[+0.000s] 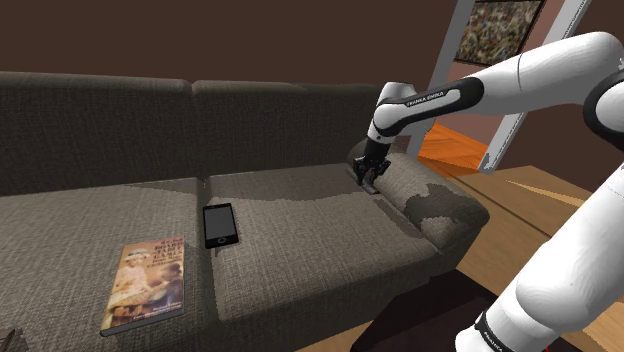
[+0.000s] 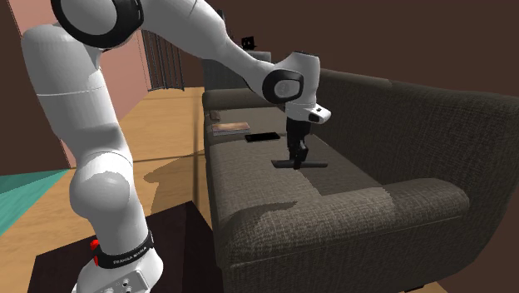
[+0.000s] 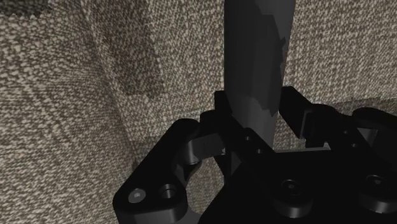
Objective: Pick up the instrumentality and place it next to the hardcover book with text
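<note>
On the sofa seat near the armrest, my black gripper (image 1: pixel 368 180) (image 2: pixel 295 160) points down, shut on a dark grey, long flat device (image 2: pixel 304 165) (image 3: pixel 257 57). In the wrist view the device runs out from between the two fingers (image 3: pixel 296 109), which clasp its sides over the woven cushion. Whether it rests on the cushion or hangs just above it, I cannot tell. The hardcover book (image 1: pixel 146 284) (image 2: pixel 230 126), with a pictured, lettered cover, lies flat on the far seat cushion at the shoulder view's left.
A black phone (image 1: pixel 219 225) (image 2: pixel 263 136) lies flat between the book and the gripper, near the seam of the seat cushions. The grey-brown sofa (image 1: pixel 300 215) has a high back and a padded armrest (image 1: pixel 440 205) beside the gripper. Wooden floor lies in front.
</note>
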Controlling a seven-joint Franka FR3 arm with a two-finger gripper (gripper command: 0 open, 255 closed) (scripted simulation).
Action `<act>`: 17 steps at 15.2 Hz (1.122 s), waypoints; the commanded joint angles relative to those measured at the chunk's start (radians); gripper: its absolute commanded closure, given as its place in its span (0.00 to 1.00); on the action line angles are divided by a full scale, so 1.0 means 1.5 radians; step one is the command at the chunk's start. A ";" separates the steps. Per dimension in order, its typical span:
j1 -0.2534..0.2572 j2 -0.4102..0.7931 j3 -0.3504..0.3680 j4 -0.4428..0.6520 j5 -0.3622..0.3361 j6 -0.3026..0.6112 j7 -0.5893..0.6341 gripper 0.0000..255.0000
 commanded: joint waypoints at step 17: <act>0.126 0.051 0.136 0.068 -0.012 0.002 0.270 1.00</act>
